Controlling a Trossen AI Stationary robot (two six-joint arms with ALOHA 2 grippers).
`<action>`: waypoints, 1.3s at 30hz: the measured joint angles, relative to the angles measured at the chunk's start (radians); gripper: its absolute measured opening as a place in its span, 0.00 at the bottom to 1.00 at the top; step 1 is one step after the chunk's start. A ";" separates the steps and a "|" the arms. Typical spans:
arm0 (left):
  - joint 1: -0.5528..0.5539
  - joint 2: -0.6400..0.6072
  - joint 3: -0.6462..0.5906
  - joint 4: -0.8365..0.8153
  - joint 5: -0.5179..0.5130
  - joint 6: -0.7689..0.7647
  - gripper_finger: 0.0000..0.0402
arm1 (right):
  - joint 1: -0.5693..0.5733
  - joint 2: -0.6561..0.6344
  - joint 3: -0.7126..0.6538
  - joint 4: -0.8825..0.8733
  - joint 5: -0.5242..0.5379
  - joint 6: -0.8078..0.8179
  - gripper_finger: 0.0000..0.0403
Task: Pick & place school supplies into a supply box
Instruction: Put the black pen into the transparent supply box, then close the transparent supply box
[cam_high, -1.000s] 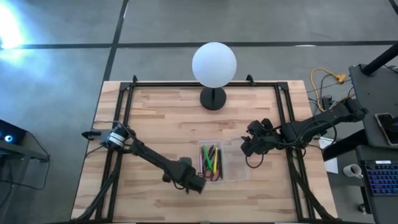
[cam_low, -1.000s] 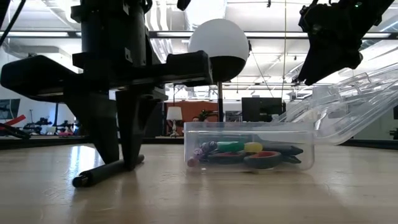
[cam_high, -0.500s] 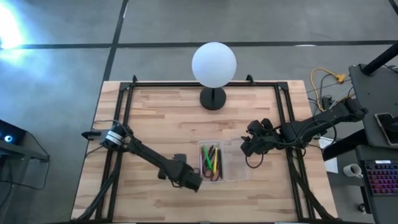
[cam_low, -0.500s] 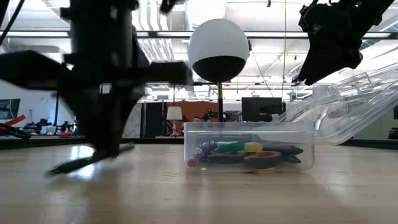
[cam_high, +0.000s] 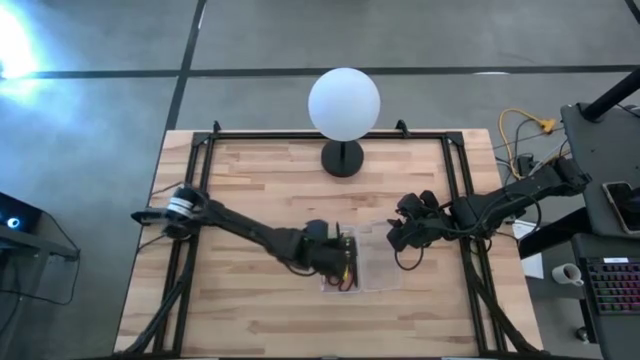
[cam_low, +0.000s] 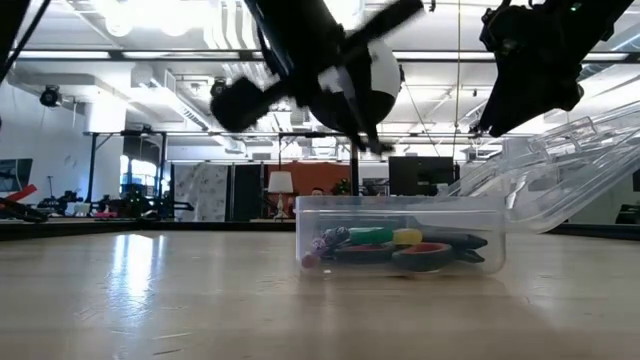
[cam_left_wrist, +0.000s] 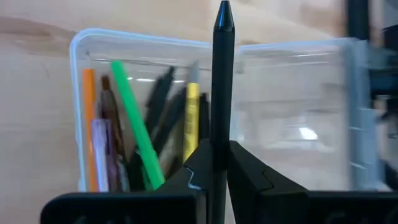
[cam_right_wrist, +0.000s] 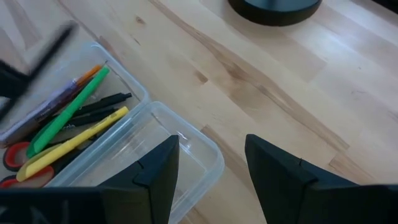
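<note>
Pen in hand: a black pen (cam_left_wrist: 222, 93) is pinched between the shut fingers of the left claw (cam_left_wrist: 214, 163), its tip pointing out ahead of the claw over the supply box (cam_left_wrist: 292, 112).
Supply box: clear case on the tabletop (cam_high: 250, 190), lid (cam_low: 560, 165) thrown back toward the right arm; base sits just below and in front of the left claw.
Already inside: green pen (cam_left_wrist: 135, 118), yellow pencil (cam_left_wrist: 191, 121), orange pencil (cam_left_wrist: 89, 124), dark pens, and red-handled scissors (cam_low: 425, 255) at one end.
Step in hand: carry of the black pen, judged to be at the point of release above the box.
Next move calls for: lining the pen along the box's length, lowering it a little, then opening the fingers so it falls among the others and not across the rim.
Left claw: over the box's near edge, clamped on the black pen.
Right claw (cam_right_wrist: 208, 168): fingers spread, holding nothing, hovering beside the open lid.
Risk: a crosswise pen could rest on the wall.
</note>
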 joint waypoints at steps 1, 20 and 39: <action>0.008 0.011 0.002 -0.003 0.017 0.002 0.03 | 0.000 0.000 0.000 0.004 0.000 0.000 0.44; -0.024 0.055 -0.010 -0.013 0.173 -0.026 0.10 | 0.000 0.000 0.000 0.018 0.000 0.000 0.44; -0.096 -0.027 0.052 -0.119 0.090 0.125 0.29 | -0.001 0.000 0.000 0.031 0.005 0.019 0.44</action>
